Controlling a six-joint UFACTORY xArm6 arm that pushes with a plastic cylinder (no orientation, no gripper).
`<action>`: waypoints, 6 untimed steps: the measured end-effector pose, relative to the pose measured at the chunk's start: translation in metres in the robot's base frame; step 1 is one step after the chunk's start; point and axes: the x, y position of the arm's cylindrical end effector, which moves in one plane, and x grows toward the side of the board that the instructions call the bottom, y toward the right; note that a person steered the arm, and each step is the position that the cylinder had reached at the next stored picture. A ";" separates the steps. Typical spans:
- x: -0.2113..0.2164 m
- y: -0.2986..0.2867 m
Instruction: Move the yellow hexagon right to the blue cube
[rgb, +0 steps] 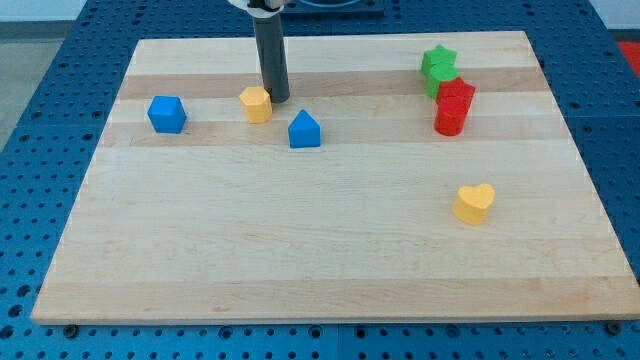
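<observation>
Camera view, sole entry: wooden tabletop (330, 250). Yellow hexagon (256, 103), upper left of centre, well apart from blue cube (167, 114) toward the view's left. My tip (278, 99), a bare rod with no fingers to open or close, touching or just beside the hexagon's right edge. Blue house-shaped block (304, 130) near, lower right. Judged light, rigid, smooth; likely to slide and rotate easily, so press centrally on its right face. Also green star (438, 66), red block (453, 106), yellow heart (474, 203).
</observation>
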 end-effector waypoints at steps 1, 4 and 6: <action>0.000 -0.007; 0.026 -0.036; 0.023 -0.047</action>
